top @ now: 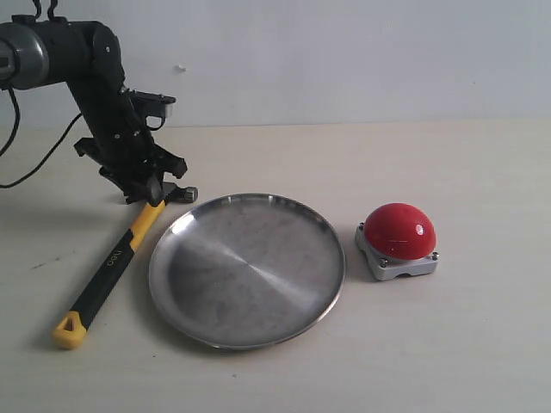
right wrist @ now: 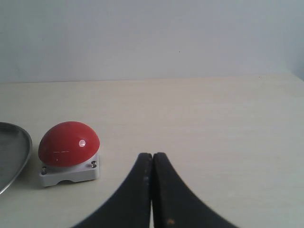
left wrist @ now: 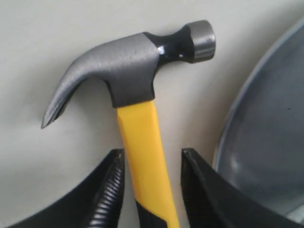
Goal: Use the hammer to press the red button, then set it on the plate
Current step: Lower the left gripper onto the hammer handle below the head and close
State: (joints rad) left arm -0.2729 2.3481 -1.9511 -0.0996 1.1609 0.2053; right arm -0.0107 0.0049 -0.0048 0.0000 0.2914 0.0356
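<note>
While the hammer lies on the table, the plate sits beside.

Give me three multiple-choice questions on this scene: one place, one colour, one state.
1. Where does the black-and-yellow claw hammer lie? A) on the table beside the round silver metal plate B) on that plate C) atop the red dome button
2. Its neck colour? A) red B) yellow C) green
3. The right claw is? A) shut, empty B) wide open C) gripping the hammer
Answers: A, it rests on the table by the plate's rim; B, yellow below the dark head; A, fingers pressed together, nothing between.
</note>
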